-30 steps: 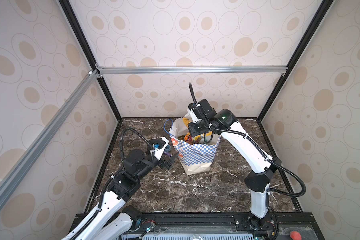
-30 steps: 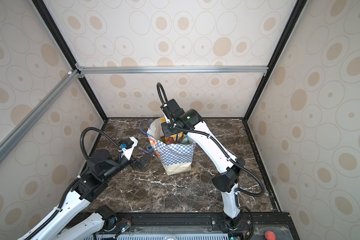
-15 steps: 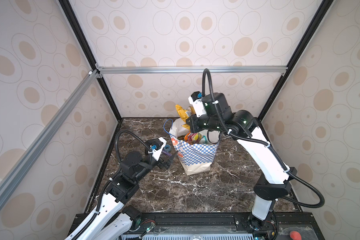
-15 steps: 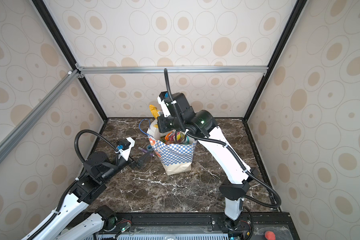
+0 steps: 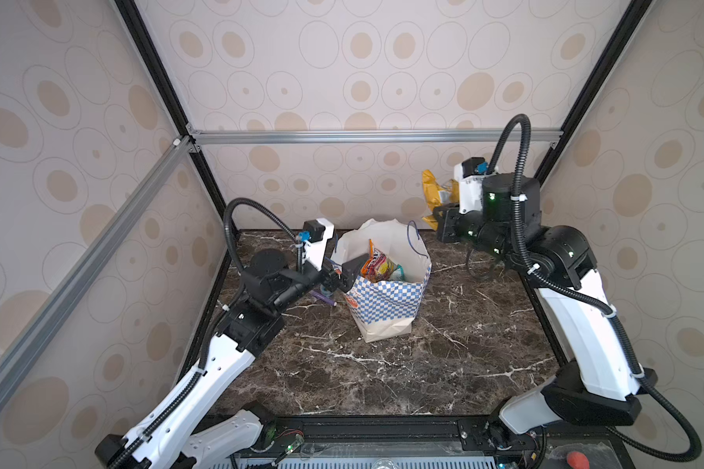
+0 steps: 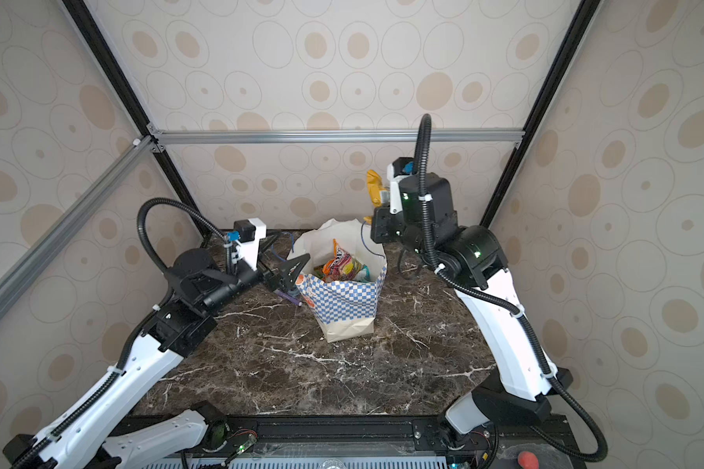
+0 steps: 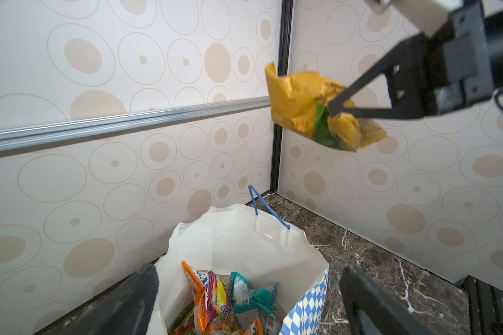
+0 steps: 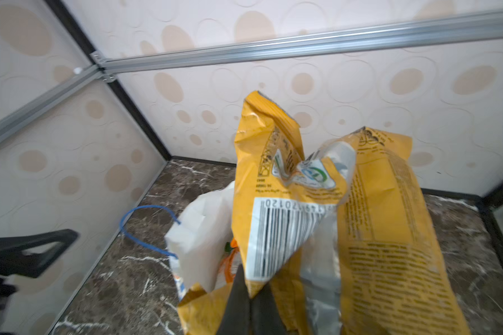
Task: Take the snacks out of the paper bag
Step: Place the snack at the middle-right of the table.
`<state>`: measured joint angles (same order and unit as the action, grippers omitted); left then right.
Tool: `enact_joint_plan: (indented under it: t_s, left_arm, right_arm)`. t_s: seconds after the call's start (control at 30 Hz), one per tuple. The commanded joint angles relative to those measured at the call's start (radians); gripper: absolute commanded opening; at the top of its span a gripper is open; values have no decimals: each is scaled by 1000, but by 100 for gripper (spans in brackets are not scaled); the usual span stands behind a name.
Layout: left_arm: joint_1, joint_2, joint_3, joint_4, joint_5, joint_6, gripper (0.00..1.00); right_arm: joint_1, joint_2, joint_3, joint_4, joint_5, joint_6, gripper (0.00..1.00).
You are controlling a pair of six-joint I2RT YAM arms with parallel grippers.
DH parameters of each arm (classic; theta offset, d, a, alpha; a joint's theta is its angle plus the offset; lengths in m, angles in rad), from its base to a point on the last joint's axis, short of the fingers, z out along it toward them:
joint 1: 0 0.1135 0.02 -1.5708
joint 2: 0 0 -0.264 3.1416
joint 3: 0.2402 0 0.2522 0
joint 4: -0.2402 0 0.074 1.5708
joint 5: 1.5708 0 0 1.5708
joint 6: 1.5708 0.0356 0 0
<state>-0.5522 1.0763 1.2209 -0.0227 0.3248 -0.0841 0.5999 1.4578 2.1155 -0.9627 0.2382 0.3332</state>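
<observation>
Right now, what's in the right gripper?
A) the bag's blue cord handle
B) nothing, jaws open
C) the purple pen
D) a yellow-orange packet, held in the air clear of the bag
D: the left wrist view shows the right gripper shut on the yellow-orange packet, well above the open paper bag and not touching it.

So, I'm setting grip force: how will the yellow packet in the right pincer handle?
Probably floppy: the yellow packet creases and folds around the right pincer. Likely light, since one small pinch holds it in the air. Its shiny foil may slip under a weak pinch.
</observation>
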Motion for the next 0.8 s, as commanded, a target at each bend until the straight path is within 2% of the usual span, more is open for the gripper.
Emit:
enact_joint_plan:
  t_s: [0.0, 0.1, 0.3, 0.47, 0.53, 0.77]
  left_arm:
    - [-16, 92, 147, -149, 13, -8, 98]
    - [-26, 141, 186, -169, 3, 7, 98]
    - [-46, 130, 93, -133, 103, 55, 98]
    - [-77, 155, 72, -195, 163, 98, 98]
    - [-103, 167, 67, -224, 154, 129, 98]
    - [-133, 168, 17, -247, 179, 220, 98]
  right_arm:
    - [-105, -92, -151, 58, -36, 78, 0]
    - [-220, -163, -323, 110, -112, 145, 0]
    - [-366, -202, -619, 217, -248, 222, 0]
    - [-376, -96, -754, 316, -319, 224, 0]
    - [-375, -35, -787, 359, -342, 223, 0]
    - [-375, 158, -841, 444, -357, 220, 0]
